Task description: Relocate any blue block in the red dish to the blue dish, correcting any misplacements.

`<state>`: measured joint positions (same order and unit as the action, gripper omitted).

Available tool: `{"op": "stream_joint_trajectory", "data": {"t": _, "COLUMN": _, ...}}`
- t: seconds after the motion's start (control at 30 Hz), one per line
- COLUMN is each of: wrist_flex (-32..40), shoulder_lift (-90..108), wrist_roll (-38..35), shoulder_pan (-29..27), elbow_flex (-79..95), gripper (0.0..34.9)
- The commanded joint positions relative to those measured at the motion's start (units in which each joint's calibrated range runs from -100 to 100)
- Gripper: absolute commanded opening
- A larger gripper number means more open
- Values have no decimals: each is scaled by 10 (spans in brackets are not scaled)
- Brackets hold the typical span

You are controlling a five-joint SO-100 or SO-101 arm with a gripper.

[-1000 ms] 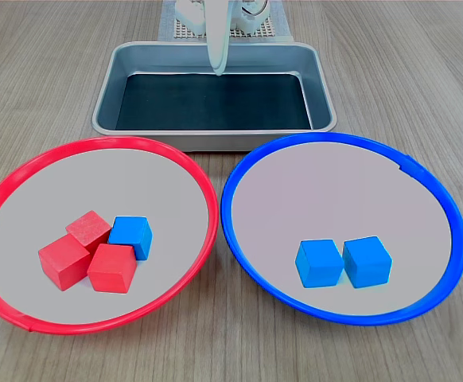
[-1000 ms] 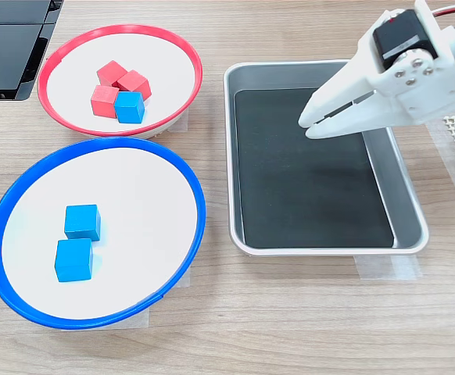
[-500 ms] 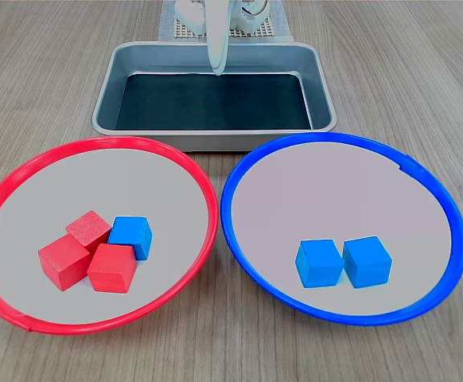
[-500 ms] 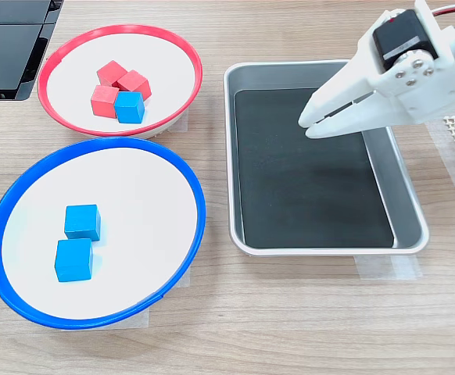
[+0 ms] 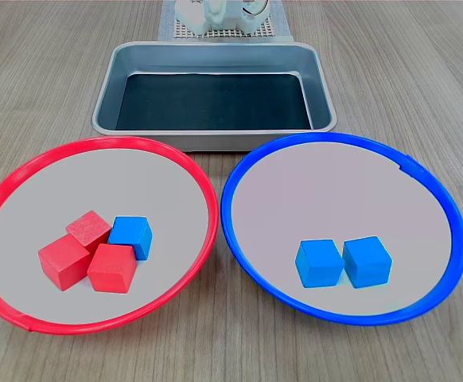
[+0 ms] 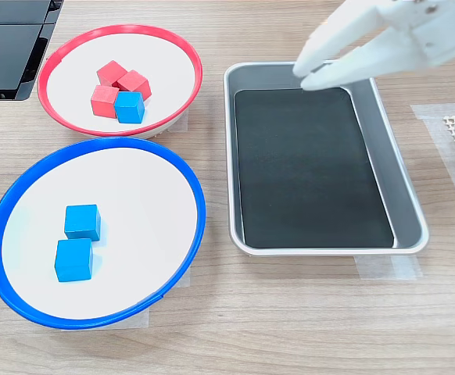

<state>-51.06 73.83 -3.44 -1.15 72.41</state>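
One blue block (image 5: 132, 236) (image 6: 129, 107) lies in the red dish (image 5: 112, 142) (image 6: 126, 28), touching two of the three red cubes (image 5: 88, 255). The blue dish (image 5: 343, 137) (image 6: 94, 142) holds two more blue cubes (image 5: 319, 263) (image 5: 367, 261) side by side. In the second exterior view my white gripper (image 6: 304, 72) hangs high over the far end of the metal tray, to the right of both dishes. Its jaws are shut with nothing between them. The first exterior view shows only the arm's base (image 5: 215, 12), not the gripper.
A rectangular metal tray (image 5: 215, 48) (image 6: 229, 156) with a dark bottom stands behind the dishes in the first exterior view, with nothing in it. A black object (image 6: 8, 47) sits at the second exterior view's top left, beside the red dish.
The gripper has risen and drawn back: it left the first exterior view and moved toward the top of the second exterior view. All the cubes and dishes stayed put.
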Motion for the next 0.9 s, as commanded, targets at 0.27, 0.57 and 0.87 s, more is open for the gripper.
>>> {"op": "stream_joint_trajectory", "data": {"t": 0.27, "wrist_flex": -45, "shoulder_lift": -406, "wrist_roll": -50, "shoulder_pan": -52, "elbow_flex": -370, "gripper": 7}}
{"op": "stream_joint_trajectory", "data": {"t": 0.57, "wrist_flex": -57, "shoulder_lift": -607, "wrist_roll": -56, "shoulder_pan": -93, "elbow_flex": -548, "gripper": 56}}
{"op": "stream_joint_trajectory", "data": {"t": 0.87, "wrist_flex": -57, "shoulder_lift": -749, "wrist_roll": -59, "shoulder_pan": -126, "elbow_flex": -665, "gripper": 71}}
